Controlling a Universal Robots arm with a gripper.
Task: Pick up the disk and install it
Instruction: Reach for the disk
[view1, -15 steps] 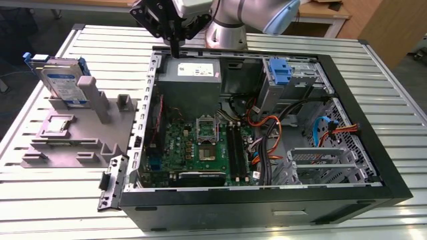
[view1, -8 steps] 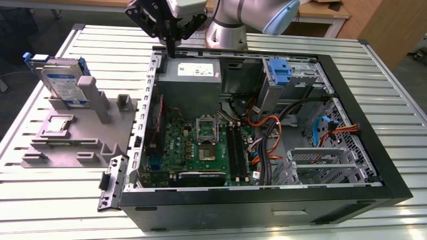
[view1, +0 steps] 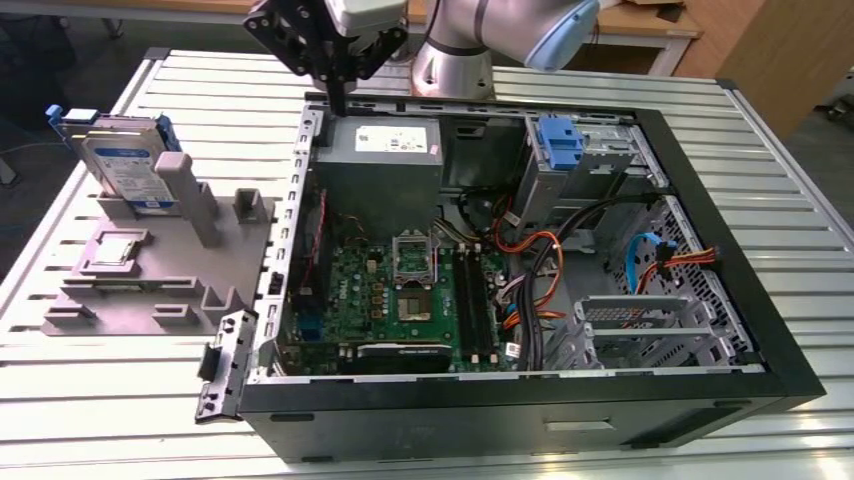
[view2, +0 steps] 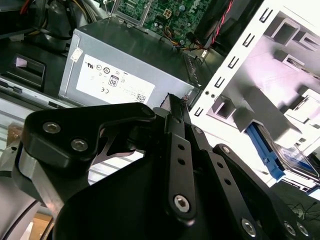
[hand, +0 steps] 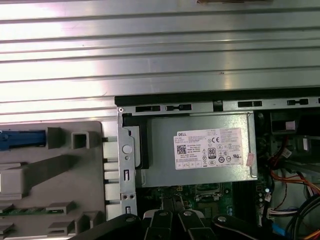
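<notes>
Slatted metal table (view1: 120, 420) carries an open PC case (view1: 467, 420) lying on its side. Arm (view1: 507, 30) reaches in from the far side of the table. Grey holder (view1: 147, 270) sits on the table just beside the case, on the exterior view's left. Power supply (view1: 387, 150) is in the case's far corner, next to the holder side. Disk (view1: 127, 170) stands upright in the holder's far end, blue frame around it and label showing, outside the case. Gripper (view1: 338, 108) hangs over the case's far edge at the power supply, fingers pressed together and holding nothing. The disk is well apart from the gripper, toward the exterior view's left and lower. In the second wrist view the disk (view2: 300, 162) lies beyond the white case wall.
</notes>
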